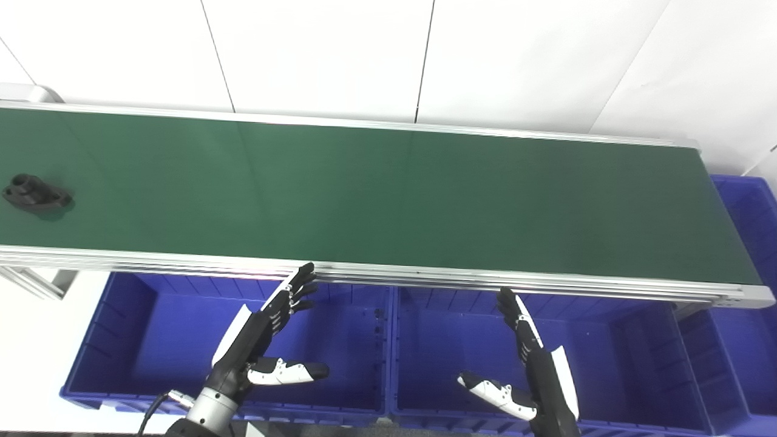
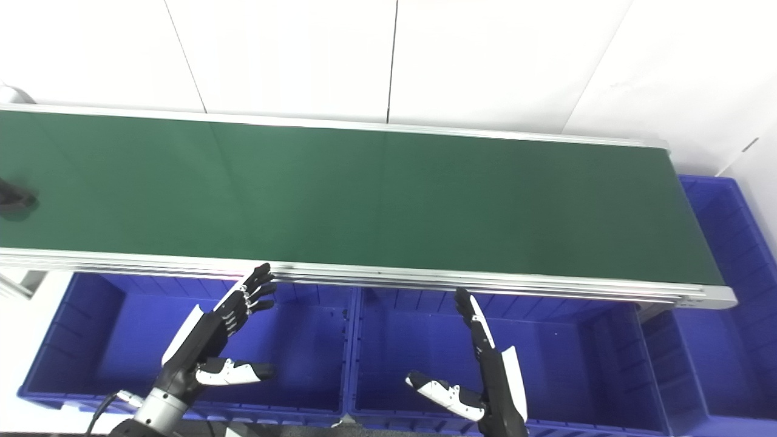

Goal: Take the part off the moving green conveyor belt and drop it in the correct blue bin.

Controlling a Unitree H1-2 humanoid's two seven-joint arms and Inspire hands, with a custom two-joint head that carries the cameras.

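In the left eye view, a black flanged part lay near the left end of the green conveyor belt, closer to its near rail than its far one. The left hand hovered over the left blue bin, fingers spread, thumb out, holding nothing. The right hand hung likewise open and empty over the middle blue bin. A third blue bin stood past the belt's right end.

In the right eye view, the part was cut by the picture's left edge. By my judgement nothing was done yet: the pick and the drop both remained.
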